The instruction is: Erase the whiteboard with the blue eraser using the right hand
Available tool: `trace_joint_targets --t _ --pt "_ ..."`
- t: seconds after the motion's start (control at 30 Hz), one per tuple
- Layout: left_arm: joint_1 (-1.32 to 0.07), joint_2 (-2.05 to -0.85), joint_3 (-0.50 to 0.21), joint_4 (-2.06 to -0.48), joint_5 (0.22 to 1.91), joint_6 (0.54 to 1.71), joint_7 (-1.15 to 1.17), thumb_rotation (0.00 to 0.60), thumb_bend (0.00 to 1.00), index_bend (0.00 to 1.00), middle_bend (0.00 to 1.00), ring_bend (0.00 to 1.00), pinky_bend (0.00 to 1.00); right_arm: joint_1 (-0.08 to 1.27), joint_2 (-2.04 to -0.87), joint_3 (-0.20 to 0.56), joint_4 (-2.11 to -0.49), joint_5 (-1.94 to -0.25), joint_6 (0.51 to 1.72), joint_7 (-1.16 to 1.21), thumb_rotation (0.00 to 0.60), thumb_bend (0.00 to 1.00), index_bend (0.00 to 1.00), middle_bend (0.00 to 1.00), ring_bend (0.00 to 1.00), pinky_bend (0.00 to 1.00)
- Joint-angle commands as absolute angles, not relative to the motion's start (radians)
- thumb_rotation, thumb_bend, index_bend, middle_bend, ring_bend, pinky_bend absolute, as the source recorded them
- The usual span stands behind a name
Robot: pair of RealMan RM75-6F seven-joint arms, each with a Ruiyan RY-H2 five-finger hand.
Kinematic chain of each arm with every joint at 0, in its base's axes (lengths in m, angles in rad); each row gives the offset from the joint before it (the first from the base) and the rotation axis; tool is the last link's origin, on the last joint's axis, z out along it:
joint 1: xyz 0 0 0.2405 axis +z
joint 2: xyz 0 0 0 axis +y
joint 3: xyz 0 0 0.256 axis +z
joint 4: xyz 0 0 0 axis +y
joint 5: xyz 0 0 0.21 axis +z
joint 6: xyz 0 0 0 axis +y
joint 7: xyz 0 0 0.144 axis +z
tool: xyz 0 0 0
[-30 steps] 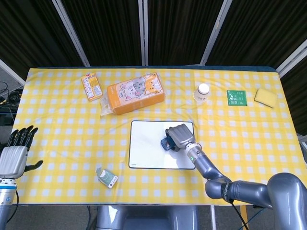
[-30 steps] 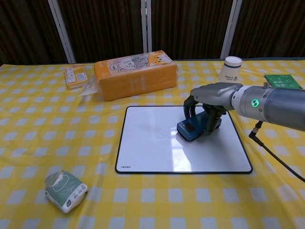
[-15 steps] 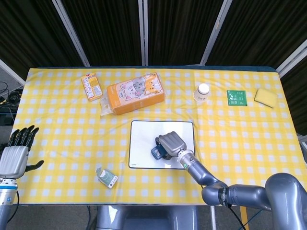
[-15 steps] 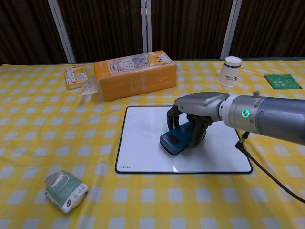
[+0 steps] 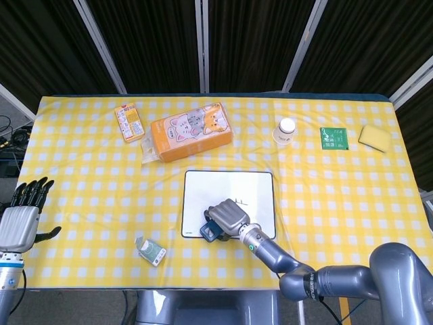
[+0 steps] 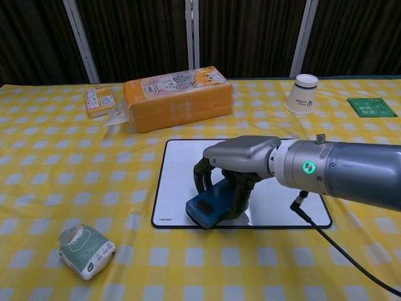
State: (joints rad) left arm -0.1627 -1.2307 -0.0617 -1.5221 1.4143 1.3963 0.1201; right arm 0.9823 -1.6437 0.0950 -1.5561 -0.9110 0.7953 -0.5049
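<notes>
Right robot hand [image 6: 233, 164] palm-down, gripping blue eraser [image 6: 208, 207] at whiteboard [image 6: 182, 169] near-left corner.

Tissue pack [image 6: 178, 97] beyond whiteboard [image 6: 182, 164]

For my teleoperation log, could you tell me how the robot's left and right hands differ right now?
The right hand grips the blue eraser down on the whiteboard, while the left hand holds nothing. The right hand's fingers curl around the eraser; the left hand's are spread and point forward. The right hand is over the board, the left beside the table's edge. Both are grey.
</notes>
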Motion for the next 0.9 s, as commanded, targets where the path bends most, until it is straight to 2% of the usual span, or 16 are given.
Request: trace_joint_targets --t 0.03,0.3,0.6,0.9 --pt "-0.163 -1.231 -0.061 -1.522 1.414 1.395 0.12 0.6 0.11 0.0 0.0 0.0 0.0 0.984 -1.645 0.095 -1.548 -0.909 0.792 -0.503 0.6 0.54 0.86 0.74 0.75 0.77" --pt "-0.164 -1.233 -0.061 -1.518 1.41 1.39 0.122 0.6 0.11 0.0 0.0 0.0 0.0 0.975 -1.669 0.1 -1.458 -0.922 0.796 -0.463 0.6 0.54 0.86 0.74 0.75 0.77" --pt "-0.167 -1.237 -0.063 -1.514 1.405 1.384 0.125 0.6 0.11 0.0 0.0 0.0 0.0 0.953 -1.71 0.106 -1.354 -1.008 0.826 -0.406 0.6 0.54 0.86 0.74 0.75 0.77" --pt "-0.167 -1.236 -0.063 -1.514 1.406 1.386 0.124 0.6 0.11 0.0 0.0 0.0 0.0 0.933 -1.71 0.116 -1.294 -1.005 0.837 -0.4 0.6 0.54 0.86 0.74 0.75 0.77"
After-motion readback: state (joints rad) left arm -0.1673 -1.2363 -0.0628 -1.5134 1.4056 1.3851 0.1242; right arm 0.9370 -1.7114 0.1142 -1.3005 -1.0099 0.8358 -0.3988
